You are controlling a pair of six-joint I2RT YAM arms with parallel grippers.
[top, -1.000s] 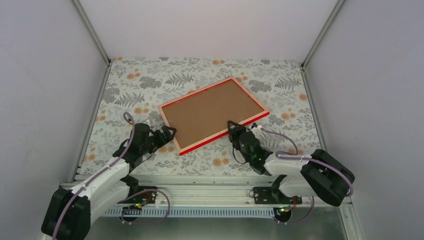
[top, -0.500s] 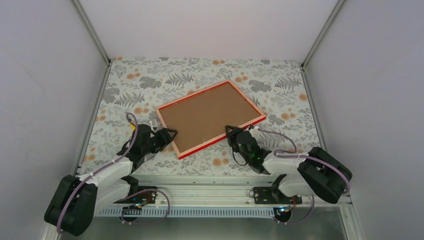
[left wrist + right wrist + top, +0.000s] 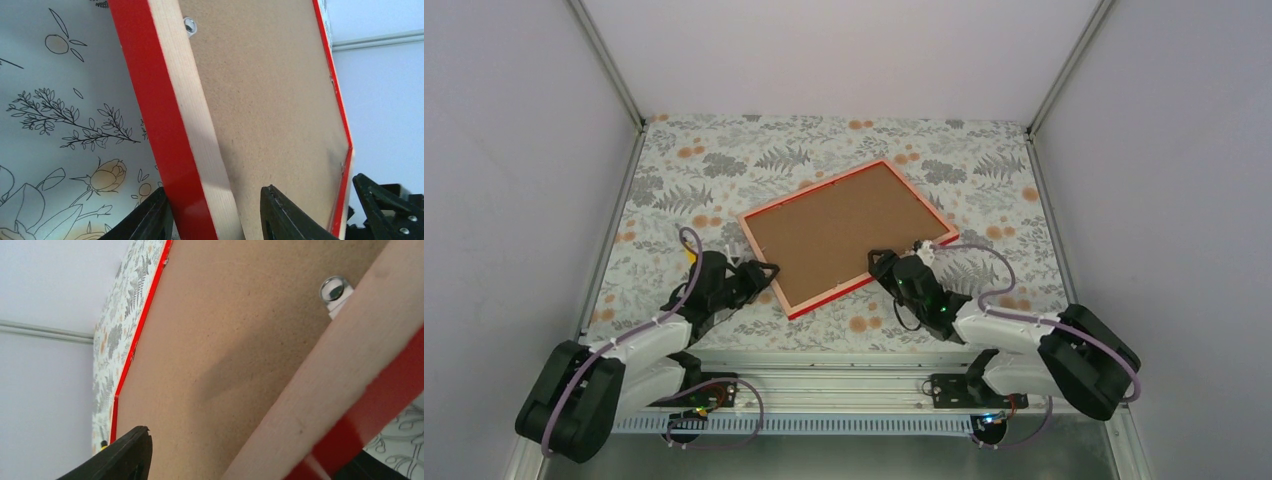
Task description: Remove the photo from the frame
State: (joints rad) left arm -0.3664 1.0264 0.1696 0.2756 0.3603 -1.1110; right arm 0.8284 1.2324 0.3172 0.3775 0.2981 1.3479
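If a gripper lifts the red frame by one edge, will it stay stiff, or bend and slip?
Probably stiff: the frame has broad wooden rails. Its glossy red edge may slip. Wide and flat, it could tilt when held off-centre.

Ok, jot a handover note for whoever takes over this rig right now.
Left end effector: jaws astride the left rail of the thin red rectangular picture frame; grip unclear.
Right end effector: open, astride its near rail.
Frame is face down, its near edge raised off the floral table, brown back board up. Photo not visible, presumably inside.
Done: nothing removed.
Left: free the back board, lift out the photo.
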